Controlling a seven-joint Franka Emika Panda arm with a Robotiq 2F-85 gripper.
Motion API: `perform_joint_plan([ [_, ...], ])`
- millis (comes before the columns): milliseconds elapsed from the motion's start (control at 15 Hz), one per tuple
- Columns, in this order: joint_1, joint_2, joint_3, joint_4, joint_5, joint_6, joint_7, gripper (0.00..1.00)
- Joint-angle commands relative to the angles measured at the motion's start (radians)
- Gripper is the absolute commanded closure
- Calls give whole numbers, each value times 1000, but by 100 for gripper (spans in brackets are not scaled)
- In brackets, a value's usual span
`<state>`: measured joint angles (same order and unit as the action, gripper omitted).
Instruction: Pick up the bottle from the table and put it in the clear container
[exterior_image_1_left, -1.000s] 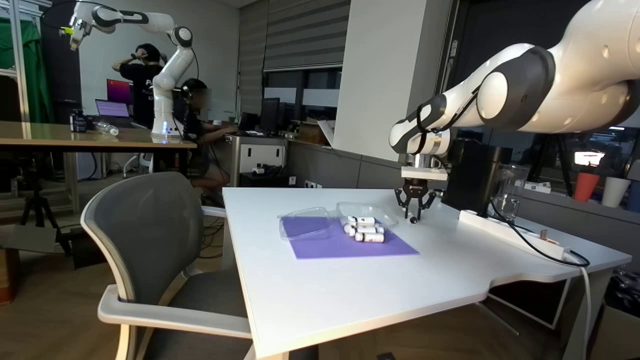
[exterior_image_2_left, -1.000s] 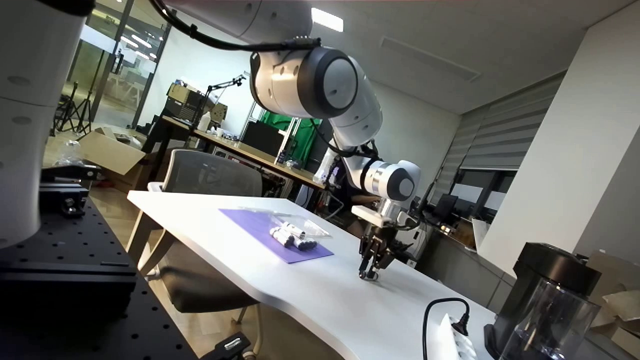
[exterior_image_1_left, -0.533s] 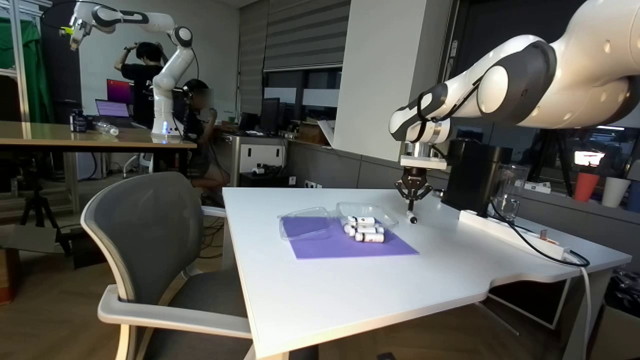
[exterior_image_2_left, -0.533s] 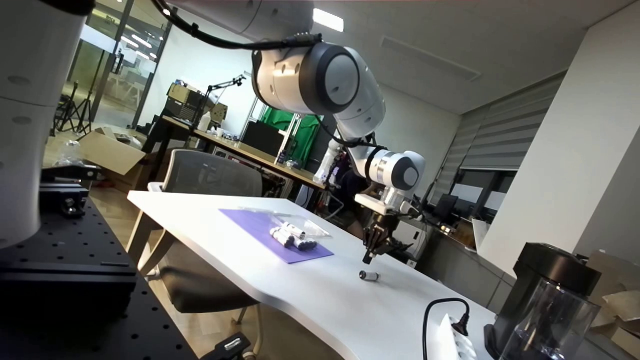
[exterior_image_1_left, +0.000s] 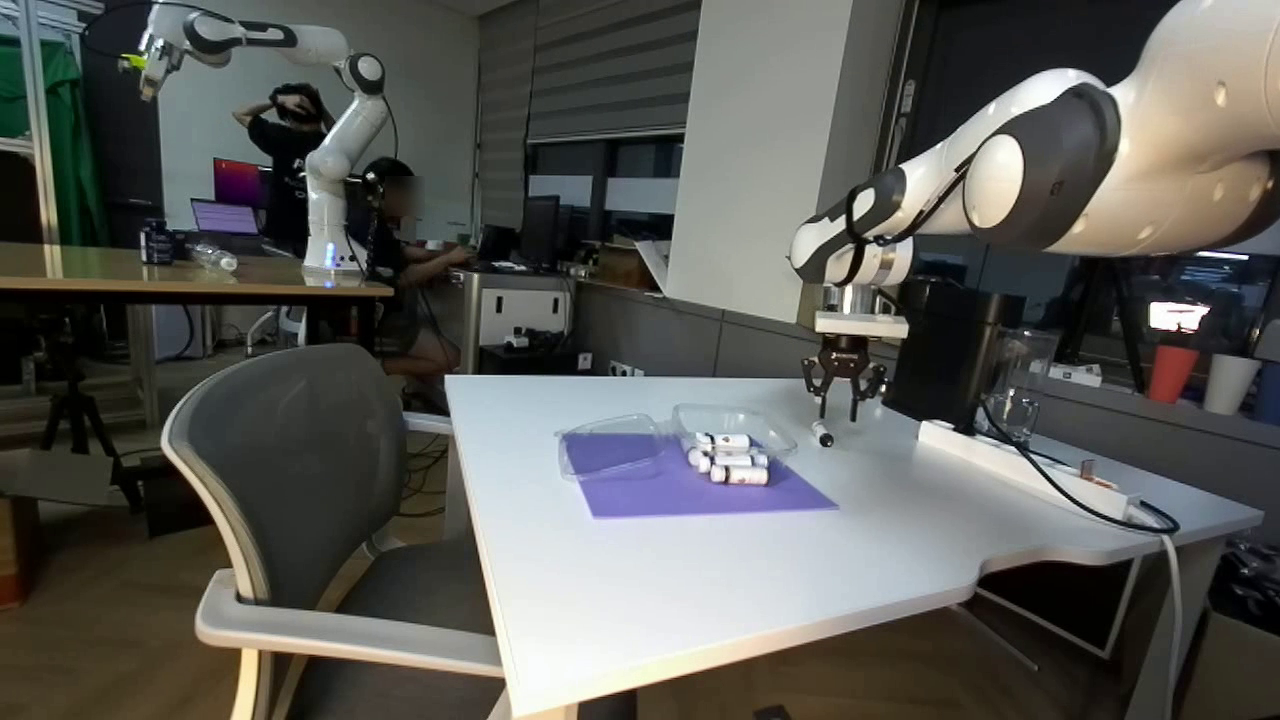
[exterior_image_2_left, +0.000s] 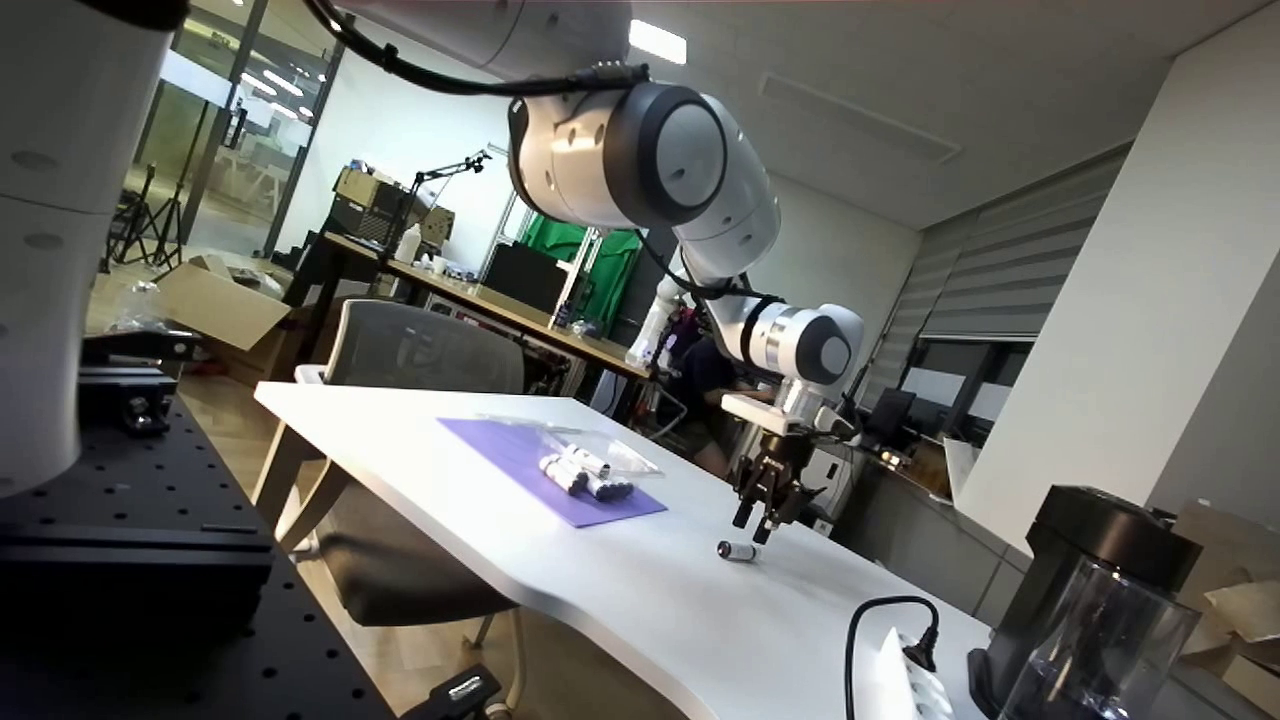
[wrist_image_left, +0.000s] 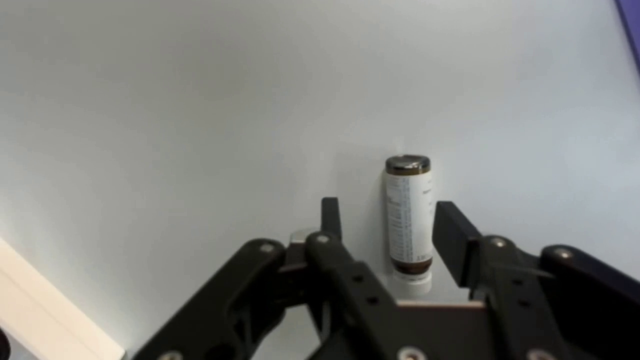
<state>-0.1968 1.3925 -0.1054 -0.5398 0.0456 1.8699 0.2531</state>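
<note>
on the flat white bench (exterior_image_1_left: 700, 590) lies a small white-labelled brown bottle (wrist_image_left: 409, 215); black fingers (wrist_image_left: 455, 240) hang spread near it.

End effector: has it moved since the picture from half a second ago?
Yes. In an exterior view, the end effector has shifted rightward in the picture, toward the black upright box, which has stayed put.

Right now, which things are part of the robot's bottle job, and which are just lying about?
For the job:
claw
white-labelled brown bottle
clear plastic container, the one nearer the claw

Just around:
other white-labelled bottles
purple mat
white power strip
grey office chair
</note>
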Motion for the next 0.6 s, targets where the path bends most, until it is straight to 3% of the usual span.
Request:
perform_joint_plan([
  [0,-21,37,4,31,4,12,-17,17],
  [133,-22,56,14,35,9,40,-36,3],
  [200,-18,64,15,37,7,56,-40,1],
  [333,-10,76,20,37,8,86,-48,36],
  [400,-4,79,19,36,5,97,-48,36],
  [533,4,81,22,33,4,107,-45,49],
])
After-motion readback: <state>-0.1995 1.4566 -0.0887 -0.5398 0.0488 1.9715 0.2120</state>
